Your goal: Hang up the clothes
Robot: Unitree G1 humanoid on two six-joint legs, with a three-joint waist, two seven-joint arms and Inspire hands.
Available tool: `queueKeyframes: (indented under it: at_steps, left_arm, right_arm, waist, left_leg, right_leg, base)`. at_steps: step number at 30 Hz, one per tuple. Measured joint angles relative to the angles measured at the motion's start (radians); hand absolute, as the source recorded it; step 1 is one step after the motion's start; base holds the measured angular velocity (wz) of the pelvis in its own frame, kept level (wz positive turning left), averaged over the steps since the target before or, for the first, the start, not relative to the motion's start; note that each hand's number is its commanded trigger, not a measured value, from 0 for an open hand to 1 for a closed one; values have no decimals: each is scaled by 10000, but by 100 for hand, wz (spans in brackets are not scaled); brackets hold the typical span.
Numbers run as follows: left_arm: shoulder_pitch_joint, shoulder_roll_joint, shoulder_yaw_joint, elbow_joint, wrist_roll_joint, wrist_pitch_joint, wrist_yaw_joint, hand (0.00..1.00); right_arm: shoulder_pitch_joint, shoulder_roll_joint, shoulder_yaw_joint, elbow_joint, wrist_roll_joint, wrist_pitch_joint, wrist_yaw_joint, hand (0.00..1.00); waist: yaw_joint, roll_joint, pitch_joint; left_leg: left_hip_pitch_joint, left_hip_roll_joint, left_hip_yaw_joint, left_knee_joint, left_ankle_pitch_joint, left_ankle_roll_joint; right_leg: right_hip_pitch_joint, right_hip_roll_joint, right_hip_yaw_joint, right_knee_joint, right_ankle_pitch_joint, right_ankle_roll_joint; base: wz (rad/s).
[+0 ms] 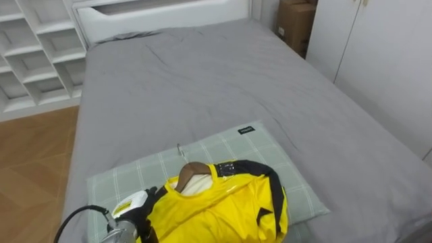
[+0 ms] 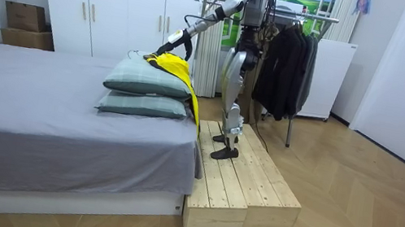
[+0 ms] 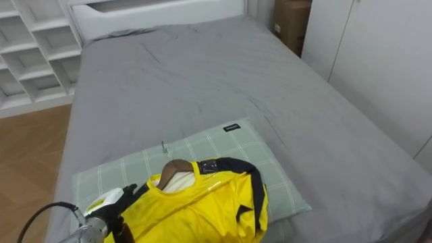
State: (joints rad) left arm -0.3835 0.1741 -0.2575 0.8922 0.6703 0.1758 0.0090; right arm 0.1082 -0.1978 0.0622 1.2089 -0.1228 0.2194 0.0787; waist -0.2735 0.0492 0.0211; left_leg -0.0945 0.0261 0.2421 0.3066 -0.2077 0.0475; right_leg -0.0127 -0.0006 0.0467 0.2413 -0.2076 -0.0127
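Note:
A yellow shirt [image 1: 216, 209] with black trim lies on a wooden hanger [image 1: 192, 170] whose metal hook [image 1: 180, 152] points up the bed. It rests on a pale green checked pillow [image 1: 270, 152] at the foot of the grey bed [image 1: 202, 81]. My left hand [image 1: 135, 210] comes in from the lower left and sits at the shirt's left shoulder, its fingers lost against the black trim. In the room view I stand on a wooden platform [image 2: 244, 186] at the bed's foot, my left arm stretched out with the left hand [image 2: 175, 43] over the shirt [image 2: 181, 69].
Two pillows [image 2: 138, 78] are stacked under the shirt. Behind me stands a clothes rack [image 2: 317, 19] with dark garments [image 2: 286, 57]. White shelves [image 1: 34, 54] line the bed's left side; a cardboard box [image 1: 297, 23] and wardrobe doors [image 1: 378, 61] are on its right.

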Motion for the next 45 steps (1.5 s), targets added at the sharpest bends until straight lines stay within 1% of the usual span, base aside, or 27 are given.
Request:
queueKeyframes:
  at_steps: [2, 6, 8, 10, 14, 20, 23, 25, 29, 33, 36, 38, 40, 45]
  left_arm:
    - [0, 0, -1, 0, 1, 0, 0, 0]
    - [0, -2, -5, -2, 386, 16, 0, 0]
    - [0, -2, -22, -5, 569, 102, -1, 0]
    - [-1, -5, -160, -4, 894, 265, 0, 0]
    - [-2, -17, -424, 73, 1028, 360, 0, 0]
    - [-58, -38, -434, 412, 1297, 480, 1, 0]
    - [-73, -63, -434, 613, 1361, 605, 2, 0]
    - [-73, -87, -427, 675, 1632, 661, 1, 0]
    - [-76, -122, -428, 676, 2429, 665, -10, 0]
    - [-94, -122, -431, 734, 2876, 661, -16, 0]
    - [-200, -124, -431, 1028, 2865, 647, 1, 0]
    - [-264, -123, -433, 1191, 2859, 642, 19, 0]
    - [-266, -180, -445, 1304, 2860, 631, 102, 0]
    - [-296, -259, -444, 1546, 2851, 518, 331, 0]
  right_arm:
    - [-9, -6, 44, -1, -1, -2, -22, 0]
    - [2, -5, 52, 0, -3, 3, -16, 0]
    - [-7, -6, 52, -6, -5, 4, -12, 0]
    - [-114, -6, 52, 77, 2, 7, -15, 0]
    - [-218, -23, 52, 114, 19, 3, -43, 0]
    - [-211, -58, 49, 98, 19, 13, -133, 0]
    - [-215, -82, 50, 100, 29, 19, -146, 0]
    - [-278, -96, 46, 101, 3, 57, -146, 0]
    - [-317, -87, 56, 91, 14, 218, -117, 0]
    - [-408, -85, 153, 83, 17, 213, -121, 0]
    - [-531, -84, 159, 64, 21, 208, -126, 0]
    - [-596, -77, 170, -12, 36, 198, -137, 0]
    - [-684, -74, 189, 9, 37, 195, -145, 0]
    - [-915, -57, 268, 27, 179, 119, -140, 0]
  waist:
    - [1, 6, 29]
    - [-7, 9, 29]
    - [-27, 11, 27]
    - [-108, 21, 20]
    - [-241, 53, 0]
    - [-282, 68, -8]
    - [-279, 63, -4]
    - [-289, 61, -2]
    - [-322, 40, 11]
    - [-427, -20, 50]
    - [-501, -31, 57]
    - [-556, -6, 42]
    - [-593, -6, 42]
    - [-570, 35, 63]
  left_leg:
    - [-9, 0, 10, -9, 0, 0]
    - [-36, -8, 19, -45, 0, -1]
    - [-49, -10, 21, -51, 0, -1]
    - [-76, -11, 18, -49, 1, -1]
    - [-74, -10, 23, -46, 3, -1]
    - [-57, 14, 51, -10, 7, -7]
    - [-14, 12, 52, -1, 7, -6]
    - [2, -3, 38, 14, 6, -4]
    - [-5, -18, 27, 5, 10, 0]
    - [-23, -18, 32, 12, 12, -1]
    - [-102, -21, 29, -1, 12, -2]
    - [-244, -24, -3, 18, 20, -3]
    - [-304, -25, -40, 52, 23, -3]
    - [-344, -22, -44, 30, 25, -6]
  right_leg:
    - [-18, 1, 15, -4, 0, 0]
    - [-62, -5, 21, -16, -1, 0]
    - [-78, -6, 26, -16, -1, 0]
    - [-90, -9, 20, -15, -1, 0]
    - [-47, -8, 25, 5, 0, -1]
    - [-63, 12, 46, 91, 0, -2]
    - [-72, 8, 37, 148, -2, -2]
    - [-105, -4, -11, 119, -34, 2]
    - [-103, -13, 4, 131, -76, 15]
    - [-127, -15, -22, 152, -76, 15]
    - [-217, -16, -32, 165, -75, 14]
    - [-251, -24, -85, 184, -71, 12]
    - [-272, -47, -215, 201, -60, 1]
    - [-306, -49, -230, 186, -61, 0]
  base:
    - [0]
    - [0]
    - [0]
    - [0]
    - [0]
    - [0]
    - [0]
    - [0]
    - [0]
    - [0]
    - [0]
    - [5]
    - [9]
    - [1]
